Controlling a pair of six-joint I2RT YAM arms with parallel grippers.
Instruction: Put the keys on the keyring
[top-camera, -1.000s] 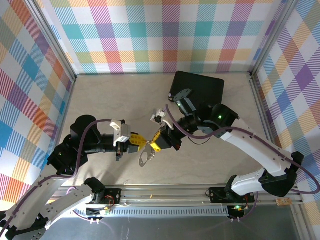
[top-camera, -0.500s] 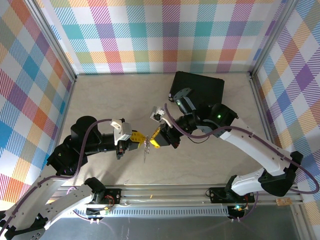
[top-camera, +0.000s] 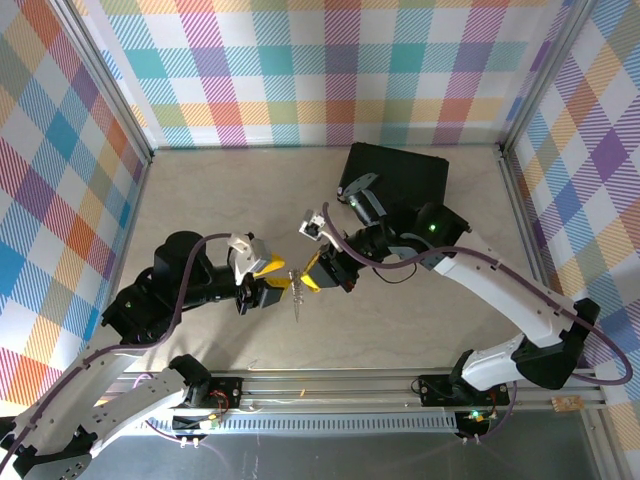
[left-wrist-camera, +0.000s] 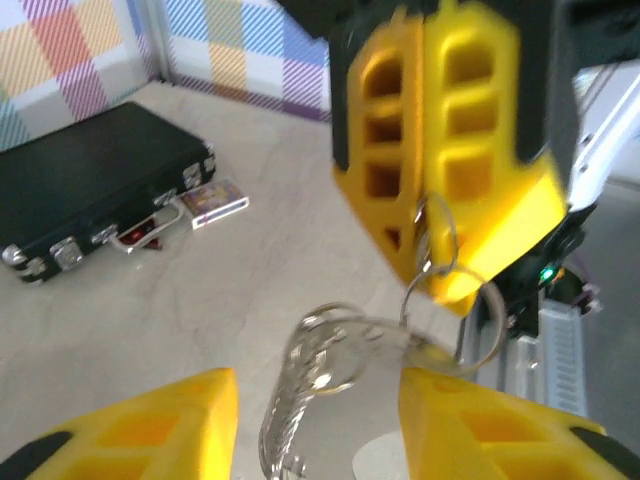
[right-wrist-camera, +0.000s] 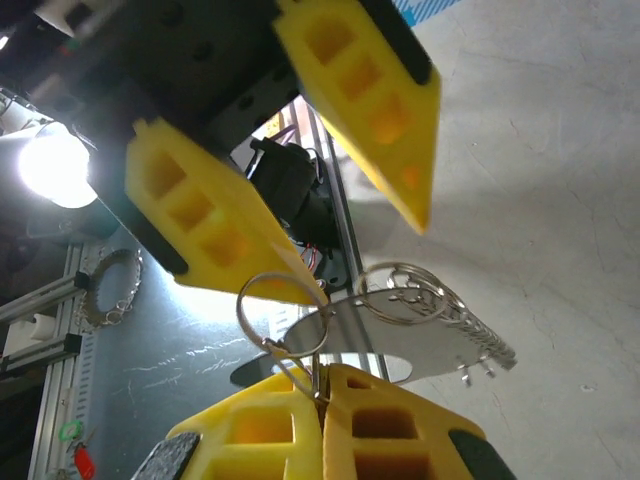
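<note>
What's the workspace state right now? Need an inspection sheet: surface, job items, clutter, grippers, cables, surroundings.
Surface: beige table, no spills seen.
Job's things: keyring pinched in the right gripper; keys hang from linked rings below it.
Clutter: black case shut at the far side; small purple card lying by its latches.
Grippers: right gripper shut on the keyring; left gripper open, fingers either side of the keys, not gripping.
Cables: purple cables loop along both arms, no snag seen.
Surroundings: plaid walls on three sides, metal rail at the near edge.
</note>
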